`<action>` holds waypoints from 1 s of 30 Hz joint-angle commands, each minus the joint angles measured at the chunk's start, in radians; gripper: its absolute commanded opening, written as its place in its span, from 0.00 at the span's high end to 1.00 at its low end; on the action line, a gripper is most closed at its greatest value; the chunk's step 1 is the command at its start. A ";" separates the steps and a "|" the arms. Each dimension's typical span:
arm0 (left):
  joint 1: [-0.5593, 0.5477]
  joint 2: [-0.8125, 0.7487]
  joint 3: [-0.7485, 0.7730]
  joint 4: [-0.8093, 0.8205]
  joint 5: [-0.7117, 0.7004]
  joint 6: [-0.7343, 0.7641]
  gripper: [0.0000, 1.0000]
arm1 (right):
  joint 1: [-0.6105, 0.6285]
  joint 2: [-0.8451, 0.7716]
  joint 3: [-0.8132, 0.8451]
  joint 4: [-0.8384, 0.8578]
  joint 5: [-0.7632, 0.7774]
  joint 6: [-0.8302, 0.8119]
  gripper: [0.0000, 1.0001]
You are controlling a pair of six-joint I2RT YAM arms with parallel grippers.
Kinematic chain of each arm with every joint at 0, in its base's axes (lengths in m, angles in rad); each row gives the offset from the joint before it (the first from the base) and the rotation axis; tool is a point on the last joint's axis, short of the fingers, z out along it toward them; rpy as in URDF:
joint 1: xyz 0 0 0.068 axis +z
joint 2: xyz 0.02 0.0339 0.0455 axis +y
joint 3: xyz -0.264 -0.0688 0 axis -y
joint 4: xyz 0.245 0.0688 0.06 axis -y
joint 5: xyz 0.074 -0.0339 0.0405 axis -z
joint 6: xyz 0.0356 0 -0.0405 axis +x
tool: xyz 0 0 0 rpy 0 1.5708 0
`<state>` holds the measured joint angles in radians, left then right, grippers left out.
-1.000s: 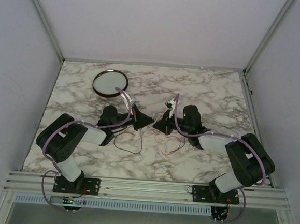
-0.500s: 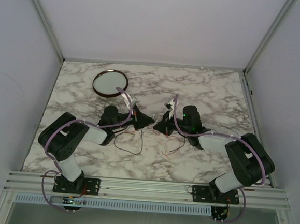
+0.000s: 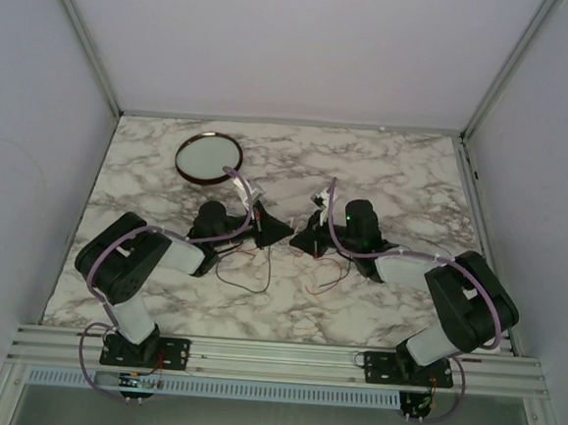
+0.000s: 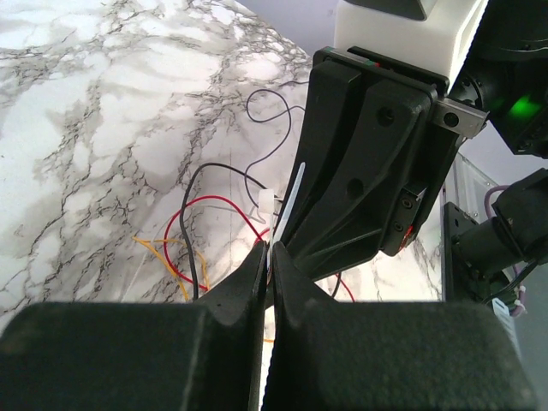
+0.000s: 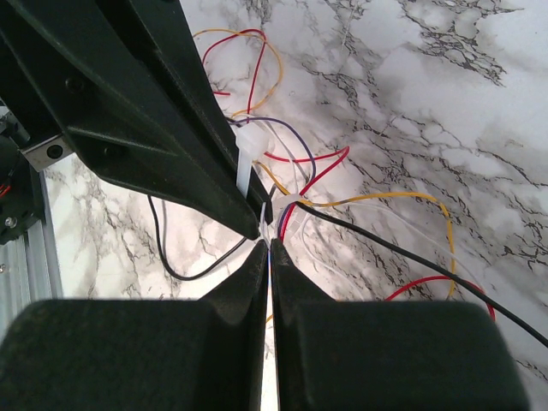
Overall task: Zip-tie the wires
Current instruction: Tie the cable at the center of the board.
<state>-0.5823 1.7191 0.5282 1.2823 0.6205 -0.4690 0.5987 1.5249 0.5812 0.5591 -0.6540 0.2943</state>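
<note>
Roughly mid-task, by the look of it. The wires (image 5: 291, 205), a loose tangle of hair-thin red, black, yellow and purple strands, lie on the grey-veined white marble table (image 3: 395, 177) at centre of the top view, w/ loops trailing toward the bottom edge. In the right wrist view several strands draw together at one spot just above centre-frame. A narrow white plastic zip tie (image 5: 244, 167) runs down to that spot, so I judge the tie is already round at least part of the bundle (the loop itself is hidden btwn the black fingers, can't confirm). Left to do, prob.: pull the tail till snug. Whether the stray loops lower left and lower right of centre sit inside the tie I cannot tell.

At bottom centre of its own wrist view, the left gripper (image 4: 267, 255) has its fingers pressed almost together, only a sliver of gap. The white strip rises out of that gap toward upper right, so it looks clamped on the zip tie. At bottom centre of its view, the right gripper (image 5: 268, 247) likewise has its fingers together, w/ a thin pale line btwn the tips. I take that as a pinch on another stretch of the tie, tho it's v. thin to be sure. In the top view the two tips meet nose to nose at centre, well apart from the round dark-rimmed dish (image 3: 210, 157) at upper left.
</note>
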 commanded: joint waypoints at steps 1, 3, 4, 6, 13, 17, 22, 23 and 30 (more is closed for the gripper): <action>-0.007 0.010 0.027 0.075 0.024 0.007 0.94 | -0.009 0.006 0.046 0.007 -0.021 -0.011 1.00; -0.008 0.010 0.027 0.076 0.025 0.007 0.93 | -0.007 0.006 0.046 0.004 -0.021 -0.014 1.00; -0.009 0.010 0.027 0.077 0.025 0.007 0.93 | -0.007 0.009 0.045 0.004 -0.021 -0.014 1.00; -0.010 0.010 0.030 0.075 0.025 0.007 0.92 | -0.007 0.010 0.046 0.003 -0.021 -0.013 1.00; -0.015 0.015 0.034 0.066 0.021 0.013 0.91 | -0.004 0.009 0.046 0.011 -0.025 -0.010 1.00; -0.018 0.024 0.038 0.063 0.019 0.015 0.91 | -0.001 0.008 0.048 0.014 -0.026 -0.009 1.00; -0.023 0.031 0.045 0.066 0.023 0.010 0.91 | 0.003 0.012 0.052 0.010 -0.027 -0.012 1.00; -0.023 0.033 0.047 0.066 0.024 0.008 0.91 | 0.003 0.013 0.051 0.009 -0.027 -0.013 1.00; -0.024 0.034 0.055 0.048 0.023 0.016 1.00 | 0.004 0.005 0.052 0.002 -0.016 -0.020 1.00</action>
<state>-0.5976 1.7428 0.5556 1.2816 0.6197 -0.4686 0.5987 1.5322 0.5922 0.5564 -0.6678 0.2935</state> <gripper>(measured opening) 0.008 0.002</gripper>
